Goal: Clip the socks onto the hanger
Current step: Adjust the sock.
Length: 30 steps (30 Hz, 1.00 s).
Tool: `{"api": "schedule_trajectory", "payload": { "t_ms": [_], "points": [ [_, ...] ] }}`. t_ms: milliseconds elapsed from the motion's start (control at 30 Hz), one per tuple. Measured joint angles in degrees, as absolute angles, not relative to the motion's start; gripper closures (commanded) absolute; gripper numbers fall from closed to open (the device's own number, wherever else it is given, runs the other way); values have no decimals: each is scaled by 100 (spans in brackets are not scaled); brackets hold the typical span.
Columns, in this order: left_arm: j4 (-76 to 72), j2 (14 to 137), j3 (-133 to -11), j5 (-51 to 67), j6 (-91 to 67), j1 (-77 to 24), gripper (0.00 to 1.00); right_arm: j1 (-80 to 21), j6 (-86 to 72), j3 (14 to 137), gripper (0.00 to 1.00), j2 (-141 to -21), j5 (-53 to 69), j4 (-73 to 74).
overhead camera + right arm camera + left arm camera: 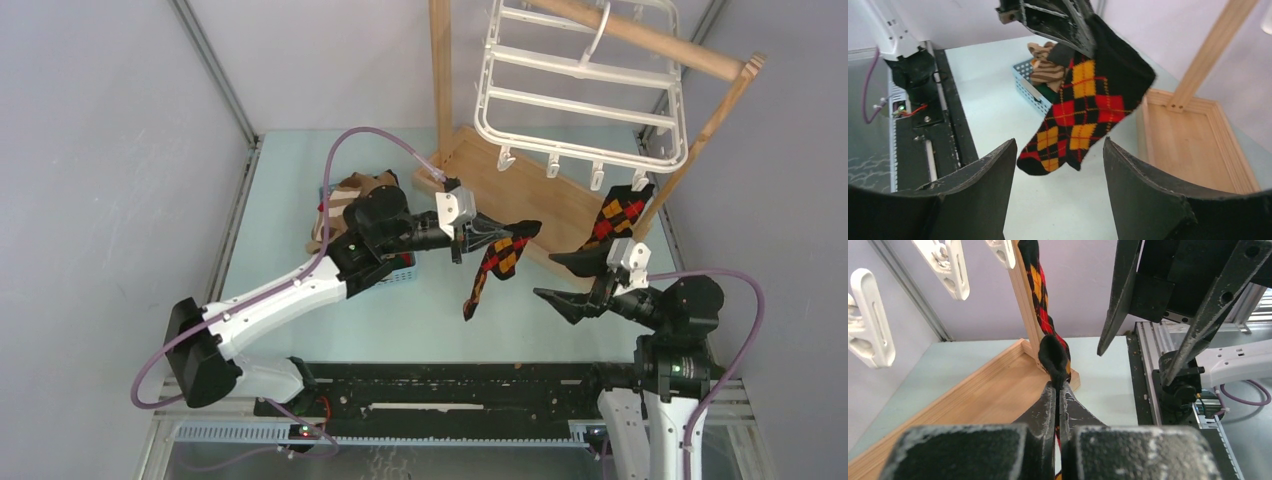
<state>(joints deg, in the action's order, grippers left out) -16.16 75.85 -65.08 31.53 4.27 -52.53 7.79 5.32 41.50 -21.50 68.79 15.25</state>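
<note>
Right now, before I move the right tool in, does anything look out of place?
Nothing stands out. One argyle sock hangs clipped at the end of the hanger, the second argyle sock dangles from the shut left tool, the right tool is open beside it, and spare socks sit in the blue basket.

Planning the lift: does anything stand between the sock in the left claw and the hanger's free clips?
Nothing visible does. The sock dangles from the left claw by the wooden base, and the free clips hang above that base with open air between. The right claw and the clipped sock sit off to the right.
</note>
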Motion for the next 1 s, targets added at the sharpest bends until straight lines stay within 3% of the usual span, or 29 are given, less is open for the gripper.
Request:
{"api": "schedule_trajectory", "payload": {
  "t_ms": [300, 600, 1000],
  "points": [
    [-1745, 7367, -6482, 3046, 790, -5537, 100, -685, 283, 4150, 34, -2220, 5625, 893],
    [-2082, 7223, -6460, 3009, 790, -5590, 100, -753, -71, 4150, 44, -2215, 4421, 436],
    [-2239, 7223, -6460, 3011, 744, -5686, 100, -760, -611, 4152, 54, -2436, 4416, -574]
  ]
}}
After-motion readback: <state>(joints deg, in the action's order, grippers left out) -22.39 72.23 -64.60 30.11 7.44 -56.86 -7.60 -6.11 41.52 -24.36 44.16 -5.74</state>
